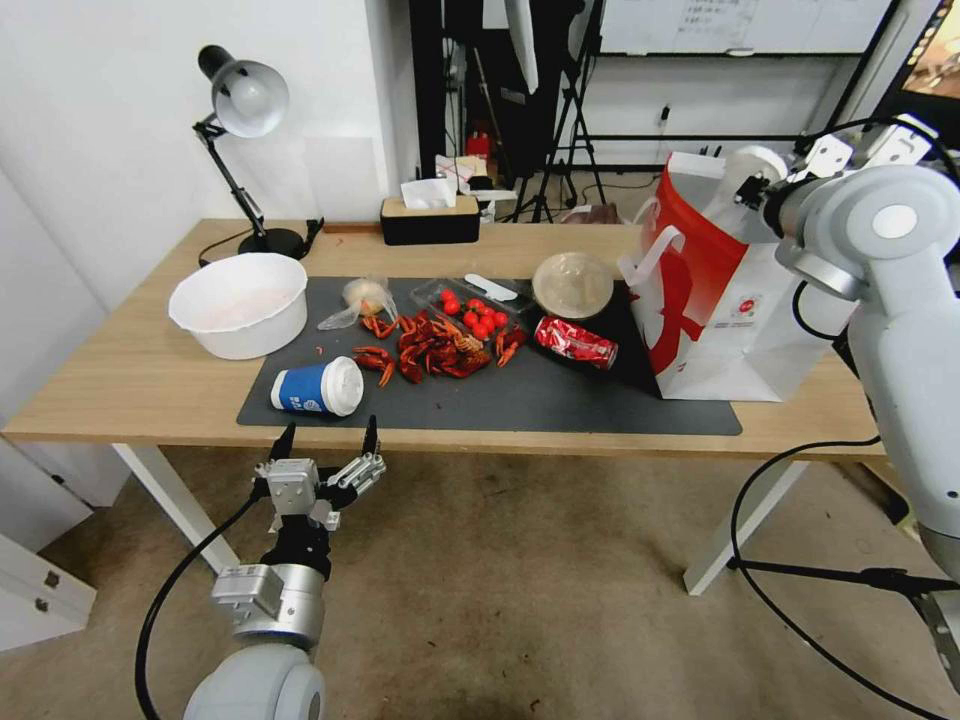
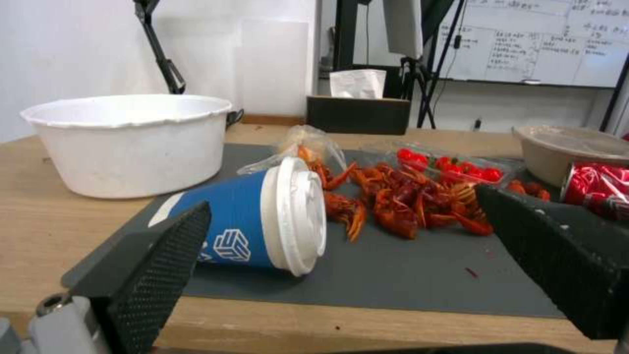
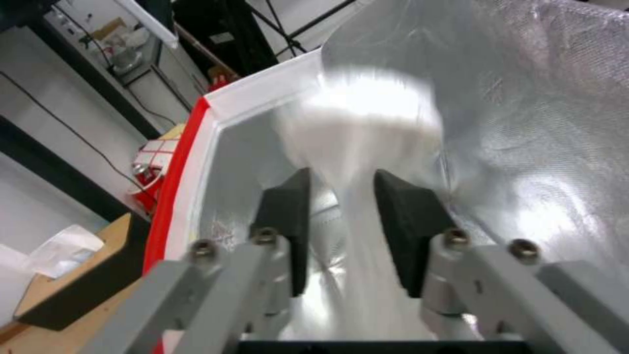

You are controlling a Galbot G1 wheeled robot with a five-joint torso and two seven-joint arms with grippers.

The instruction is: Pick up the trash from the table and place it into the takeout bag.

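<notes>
A blue-and-white paper cup (image 1: 315,388) (image 2: 262,221) lies on its side near the front of the dark mat (image 1: 560,400) on the table (image 1: 130,380). My left gripper (image 1: 328,440) (image 2: 344,204) hovers open just in front of it, at the table's front edge. A crushed red can (image 1: 575,341) (image 2: 599,189), a beige lidded bowl (image 1: 572,284) (image 2: 563,150) and a small clear plastic bag (image 1: 360,298) (image 2: 308,142) lie farther back. My right gripper (image 3: 342,177) is inside the takeout bag (image 1: 720,300) (image 3: 524,123), open, with a blurred clear plastic cup (image 3: 367,113) between its fingers.
A big white bowl (image 1: 240,303) stands left of the mat. Red crayfish shells (image 1: 430,345) and a tray of cherry tomatoes (image 1: 475,312) cover the mat's middle. A desk lamp (image 1: 245,100) and a tissue box (image 1: 430,218) stand along the back edge.
</notes>
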